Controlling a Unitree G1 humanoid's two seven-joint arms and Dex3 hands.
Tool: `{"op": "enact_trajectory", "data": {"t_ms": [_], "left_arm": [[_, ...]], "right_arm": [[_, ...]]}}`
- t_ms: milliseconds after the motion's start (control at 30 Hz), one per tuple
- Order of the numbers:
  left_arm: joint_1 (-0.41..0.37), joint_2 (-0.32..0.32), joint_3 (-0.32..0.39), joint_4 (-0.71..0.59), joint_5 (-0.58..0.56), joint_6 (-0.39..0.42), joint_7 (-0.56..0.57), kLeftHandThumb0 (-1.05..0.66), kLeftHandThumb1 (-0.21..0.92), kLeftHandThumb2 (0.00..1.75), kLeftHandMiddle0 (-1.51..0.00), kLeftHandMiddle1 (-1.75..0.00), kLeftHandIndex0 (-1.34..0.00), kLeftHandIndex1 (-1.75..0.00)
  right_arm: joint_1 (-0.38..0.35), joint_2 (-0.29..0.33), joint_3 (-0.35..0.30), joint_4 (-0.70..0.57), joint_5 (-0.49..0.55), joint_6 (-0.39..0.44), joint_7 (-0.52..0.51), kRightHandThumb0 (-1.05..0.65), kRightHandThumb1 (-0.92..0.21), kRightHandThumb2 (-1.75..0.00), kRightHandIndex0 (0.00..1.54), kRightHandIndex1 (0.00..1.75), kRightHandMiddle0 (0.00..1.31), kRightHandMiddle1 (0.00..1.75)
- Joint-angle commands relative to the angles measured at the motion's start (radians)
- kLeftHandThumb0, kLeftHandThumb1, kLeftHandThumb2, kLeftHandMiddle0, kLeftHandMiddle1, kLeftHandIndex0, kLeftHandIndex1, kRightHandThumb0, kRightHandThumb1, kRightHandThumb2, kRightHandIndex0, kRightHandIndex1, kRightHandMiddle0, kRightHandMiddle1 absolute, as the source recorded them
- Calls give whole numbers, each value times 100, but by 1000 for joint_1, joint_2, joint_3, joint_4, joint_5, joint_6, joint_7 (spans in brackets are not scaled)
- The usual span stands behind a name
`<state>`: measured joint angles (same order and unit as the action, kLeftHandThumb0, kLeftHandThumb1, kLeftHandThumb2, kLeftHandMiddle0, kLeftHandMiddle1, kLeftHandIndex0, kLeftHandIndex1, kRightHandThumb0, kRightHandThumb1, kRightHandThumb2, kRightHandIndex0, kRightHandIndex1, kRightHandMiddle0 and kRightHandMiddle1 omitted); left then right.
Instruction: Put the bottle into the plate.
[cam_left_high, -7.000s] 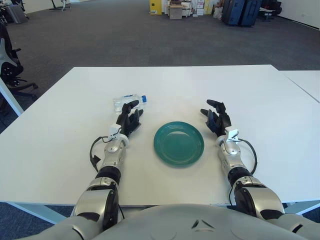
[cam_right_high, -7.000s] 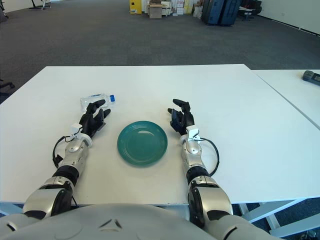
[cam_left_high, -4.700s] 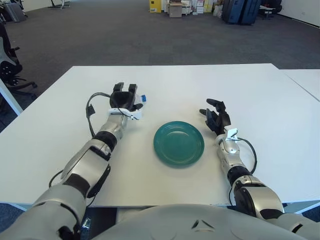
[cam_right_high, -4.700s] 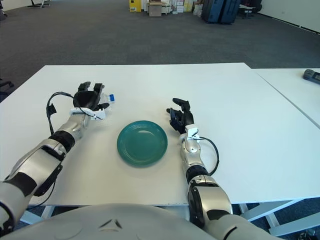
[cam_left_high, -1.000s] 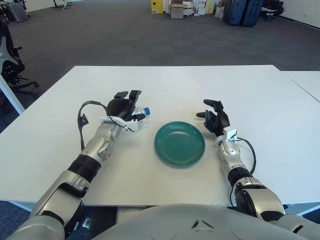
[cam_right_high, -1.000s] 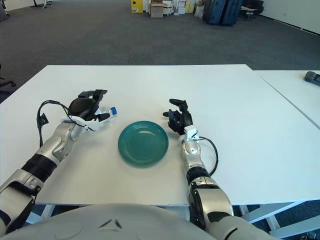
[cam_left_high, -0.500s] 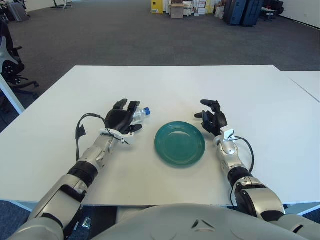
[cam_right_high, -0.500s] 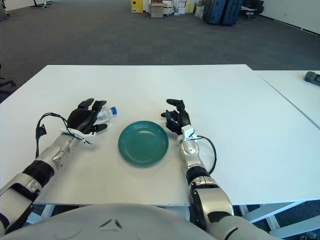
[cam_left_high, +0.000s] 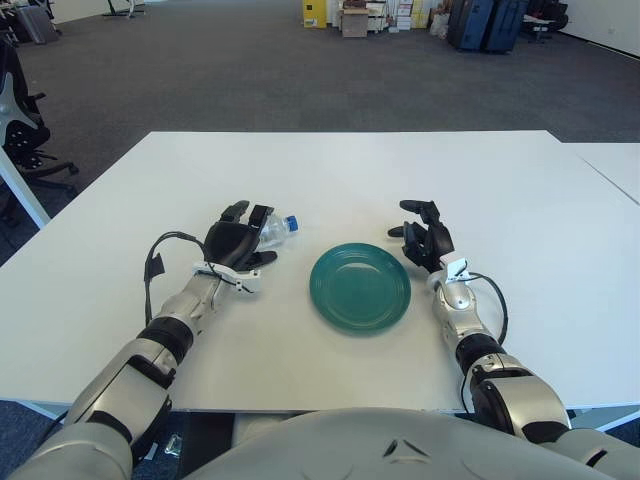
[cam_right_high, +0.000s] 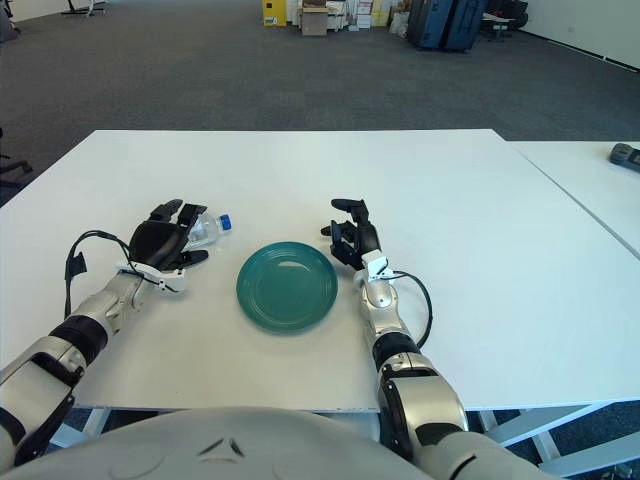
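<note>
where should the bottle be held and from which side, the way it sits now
Around the clear middle of the water bottle, from above and the near-left side. It lies tilted on the white table with its blue cap toward the green plate, so the barrel offers the widest grip. The left hand is part open beside it; the right hand rests beside the plate.

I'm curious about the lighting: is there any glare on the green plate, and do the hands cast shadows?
Left eye view: plate shows a pale sheen near its far rim. Right eye view: same faint sheen; only soft, weak shadows under the left hand, part open at the bottle, and the right hand.
</note>
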<state>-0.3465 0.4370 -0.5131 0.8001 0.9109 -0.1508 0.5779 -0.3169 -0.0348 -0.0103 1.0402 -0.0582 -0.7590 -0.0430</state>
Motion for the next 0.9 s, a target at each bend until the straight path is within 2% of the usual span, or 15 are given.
{"op": "enact_trajectory", "data": {"t_ms": [0, 167, 300, 333, 367, 400, 433, 500, 533, 667, 867], "left_arm": [[-20, -12, -14, 20, -4, 36, -64, -104, 92, 50, -42, -16, 0, -88], [-29, -21, -30, 28, 4, 72, -113, -105, 92, 54, -39, -15, 0, -86], [-87, -63, -58, 177, 3, 73, -136, -105, 92, 52, -44, -17, 0, -93], [-98, -70, -64, 205, 1, 72, -141, -105, 92, 50, -42, -36, 0, -101], [-106, -73, -70, 222, 1, 72, -154, -105, 92, 50, -40, -46, 0, -104], [-113, -76, -74, 235, 0, 71, -162, -102, 92, 45, -36, -80, 0, -116], [-117, -75, -79, 240, -1, 69, -174, -101, 92, 42, -33, -103, 0, -124], [-125, -76, -86, 252, -4, 65, -187, -95, 92, 33, -31, -134, 0, -139], [-130, -77, -89, 258, -5, 63, -192, -92, 92, 28, -35, -148, -1, -147], [-145, -82, -99, 284, -11, 56, -228, -83, 90, 20, -50, -169, -7, -166], [-168, -85, -122, 303, -19, 70, -346, -71, 84, 16, -65, -174, -20, -174]], "right_arm": [[154, 3, 6, 88, -17, -15, 4, -61, -92, -80, 64, 102, 10, 119], [153, 2, 3, 87, -13, -13, 12, -61, -92, -80, 63, 102, 9, 119], [154, 3, 0, 82, -12, -14, 10, -62, -92, -80, 61, 101, 9, 118], [155, 3, -1, 80, -12, -15, 8, -62, -92, -80, 60, 100, 9, 118], [156, 4, -1, 78, -12, -16, 6, -62, -92, -80, 60, 100, 9, 118], [157, 4, -2, 76, -12, -16, 5, -61, -92, -81, 59, 99, 9, 117], [159, 4, -3, 74, -11, -17, 3, -61, -92, -81, 59, 99, 8, 117], [161, 5, -4, 72, -10, -17, 1, -61, -92, -82, 58, 98, 8, 116], [160, 5, -5, 71, -9, -16, 1, -60, -92, -83, 57, 98, 9, 116], [161, 9, -13, 66, 2, 0, 8, -59, -92, -85, 56, 96, 8, 115], [162, 16, -23, 58, 19, 24, 27, -61, -92, -89, 52, 93, 6, 112]]}}
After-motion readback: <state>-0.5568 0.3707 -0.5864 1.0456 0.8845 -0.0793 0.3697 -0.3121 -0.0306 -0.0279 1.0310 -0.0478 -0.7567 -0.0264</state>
